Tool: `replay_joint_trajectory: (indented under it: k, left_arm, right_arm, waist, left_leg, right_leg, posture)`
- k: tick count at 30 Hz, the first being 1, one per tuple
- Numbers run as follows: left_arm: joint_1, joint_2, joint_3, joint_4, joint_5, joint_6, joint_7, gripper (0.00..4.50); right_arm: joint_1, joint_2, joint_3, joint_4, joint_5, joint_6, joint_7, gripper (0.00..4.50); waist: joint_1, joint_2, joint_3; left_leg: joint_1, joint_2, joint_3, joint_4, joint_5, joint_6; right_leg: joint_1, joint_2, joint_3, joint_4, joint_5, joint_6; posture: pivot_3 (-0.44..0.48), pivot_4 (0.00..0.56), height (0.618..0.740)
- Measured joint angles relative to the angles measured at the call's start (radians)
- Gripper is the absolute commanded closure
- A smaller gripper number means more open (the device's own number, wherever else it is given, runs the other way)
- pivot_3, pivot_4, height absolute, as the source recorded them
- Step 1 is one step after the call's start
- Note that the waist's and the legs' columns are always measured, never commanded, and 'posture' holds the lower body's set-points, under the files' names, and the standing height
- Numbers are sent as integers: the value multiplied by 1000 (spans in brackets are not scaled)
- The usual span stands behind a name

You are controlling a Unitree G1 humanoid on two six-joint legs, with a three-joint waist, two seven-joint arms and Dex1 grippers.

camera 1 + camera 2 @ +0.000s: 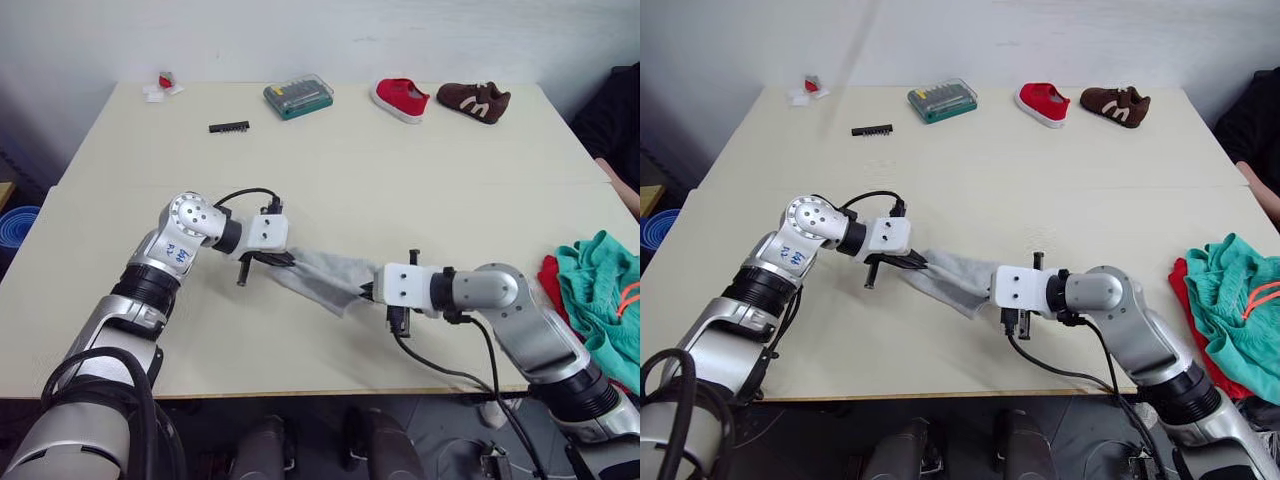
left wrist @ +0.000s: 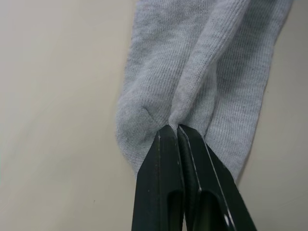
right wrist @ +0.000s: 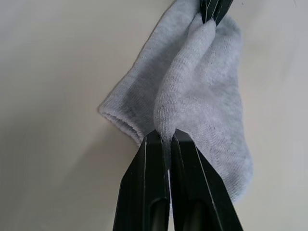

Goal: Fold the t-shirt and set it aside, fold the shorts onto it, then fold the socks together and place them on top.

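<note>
The light grey socks hang stretched between both grippers just above the table's front middle. My left gripper is shut on their left end, the knit bunched at its fingertips. At the socks' right end my right gripper is shut on them too, pinching a fold. The left gripper's tips show at the socks' far end in the right wrist view. On the right edge of the table the teal shorts lie crumpled on top of the red t-shirt.
Along the table's far edge sit a green bit case, a red shoe and a brown shoe. A black bit strip and a small red-and-white item lie at far left. A person's dark sleeve shows at right.
</note>
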Motion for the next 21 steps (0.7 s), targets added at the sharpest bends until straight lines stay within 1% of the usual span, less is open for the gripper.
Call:
replay_joint_trajectory:
  k: [5,13,16,18,21]
  left_arm:
    - [-23,3,14,60,-4,-59,-82,4500]
    - [-53,-5,70,85,-15,-48,-110,4500]
    - [-51,-15,90,74,-39,9,-142,3831]
    - [-37,-4,102,37,-69,63,-187,3234]
    - [-9,41,116,-45,-109,140,-252,2255]
  right_arm:
    - [35,16,20,-52,1,68,-20,4454]
    - [36,16,20,-71,19,95,-32,4454]
    - [36,15,20,-71,26,93,-30,4500]
    - [36,15,20,-71,37,103,-28,4500]
    - [36,15,11,-72,83,145,-17,3772]
  waist:
    - [0,0,0]
    - [0,0,0]
    - [0,0,0]
    - [-2,0,0]
    - [-8,0,0]
  left_leg:
    - [0,0,0,0,0,0]
    - [0,0,0,0,0,1]
    - [0,0,0,1,0,1]
    - [0,0,0,0,0,1]
    - [0,0,0,0,0,0]
  right_leg:
    - [0,0,0,0,0,0]
    - [0,0,0,0,0,0]
    - [0,1,0,0,0,0]
    - [0,1,0,1,0,0]
    - [0,1,0,1,0,0]
  posture:
    - [0,150,740]
    - [0,150,740]
    - [0,150,740]
    - [0,150,740]
    - [0,150,740]
